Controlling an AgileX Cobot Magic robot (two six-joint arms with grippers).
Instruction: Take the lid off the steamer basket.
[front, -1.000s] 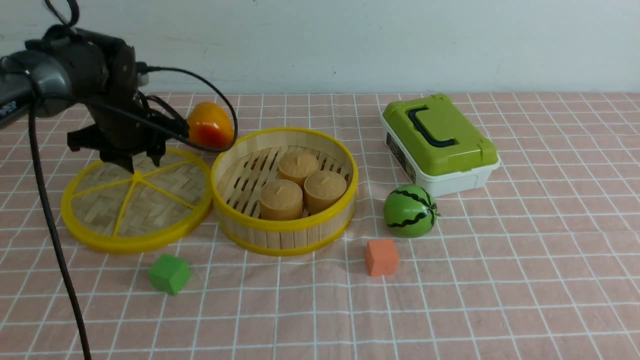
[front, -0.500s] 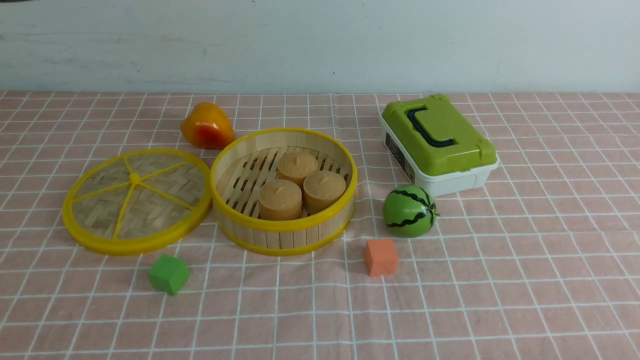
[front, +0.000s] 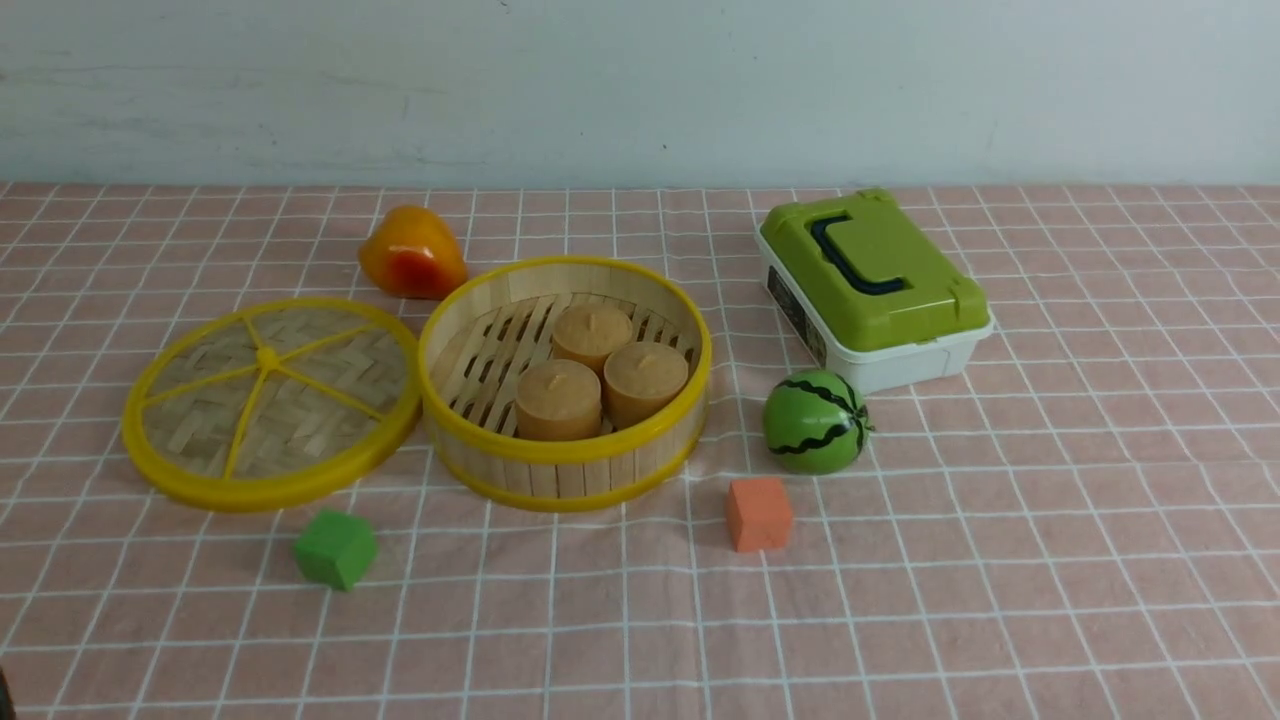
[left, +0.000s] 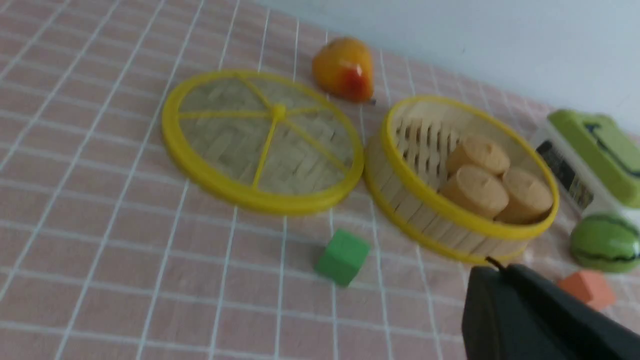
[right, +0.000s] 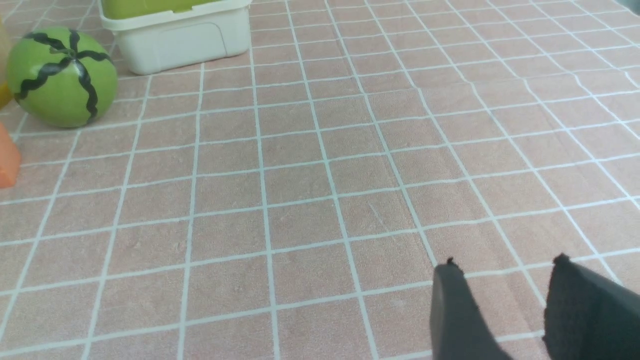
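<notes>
Clearly lid (front: 300, 420) off, flat beside steamer basket (front: 560, 475).

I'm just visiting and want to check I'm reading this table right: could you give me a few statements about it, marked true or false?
1. The lid lies flat on the cloth beside the steamer basket. True.
2. The steamer basket is empty. False: three tan cakes sit inside.
3. The green cube is in the basket. False: it sits on the cloth, in front of the lid.
4. The right fingers stand apart, holding nothing. True.
</notes>
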